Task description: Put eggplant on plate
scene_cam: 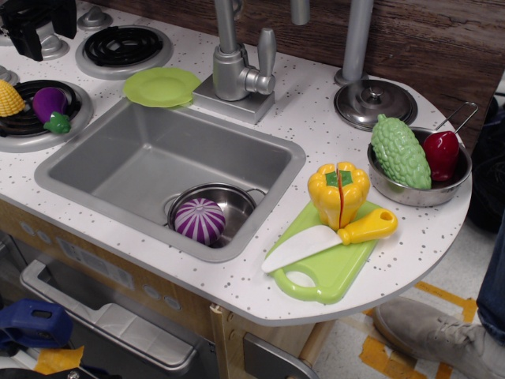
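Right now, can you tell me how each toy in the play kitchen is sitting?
Dark-purple plastic eggplant: lying on the left burner, not on the plate.
Round lime-green plate: empty, behind the sink.
Black gripper: top-left corner, holding nothing; jaws unclear.
Striped purple-and-white ball: in the metal bowl.
Yellow toy pepper: upright on the cutting board.
Toy knife: lying flat.
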You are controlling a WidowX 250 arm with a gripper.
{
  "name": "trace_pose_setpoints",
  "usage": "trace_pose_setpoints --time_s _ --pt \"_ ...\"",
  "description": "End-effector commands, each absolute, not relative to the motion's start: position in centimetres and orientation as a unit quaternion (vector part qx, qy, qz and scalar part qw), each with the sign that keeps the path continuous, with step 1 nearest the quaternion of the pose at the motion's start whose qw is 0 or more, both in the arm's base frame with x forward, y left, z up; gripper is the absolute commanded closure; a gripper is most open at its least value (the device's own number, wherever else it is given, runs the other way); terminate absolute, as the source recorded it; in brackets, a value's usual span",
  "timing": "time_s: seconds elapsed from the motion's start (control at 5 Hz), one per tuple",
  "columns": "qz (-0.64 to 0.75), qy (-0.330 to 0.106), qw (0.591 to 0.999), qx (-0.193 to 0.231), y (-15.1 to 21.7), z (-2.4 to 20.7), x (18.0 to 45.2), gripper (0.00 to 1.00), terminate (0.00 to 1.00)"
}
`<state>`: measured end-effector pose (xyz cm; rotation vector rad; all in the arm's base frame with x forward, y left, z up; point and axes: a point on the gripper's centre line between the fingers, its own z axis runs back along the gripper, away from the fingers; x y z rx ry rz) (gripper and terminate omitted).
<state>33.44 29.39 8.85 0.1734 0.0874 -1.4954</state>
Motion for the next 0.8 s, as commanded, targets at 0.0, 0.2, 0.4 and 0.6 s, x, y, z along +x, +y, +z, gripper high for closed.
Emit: trace_pose_setpoints --time_s 0.0,0.2,0.4,0.6 --pt "-0.679 0.04 0.729 0.079 29.4 8.9 33.4 0.0 0.0" --pt "-0.729 0.045 0.676 0.097 29.7 8.5 32.7 0.0 0.0" --pt "-0.759 0.054 0.64 0.107 30.0 8.2 32.0 0.0 0.0" --pt "-0.789 0.059 0.602 0.108 30.6 8.0 31.5 0.0 0.0"
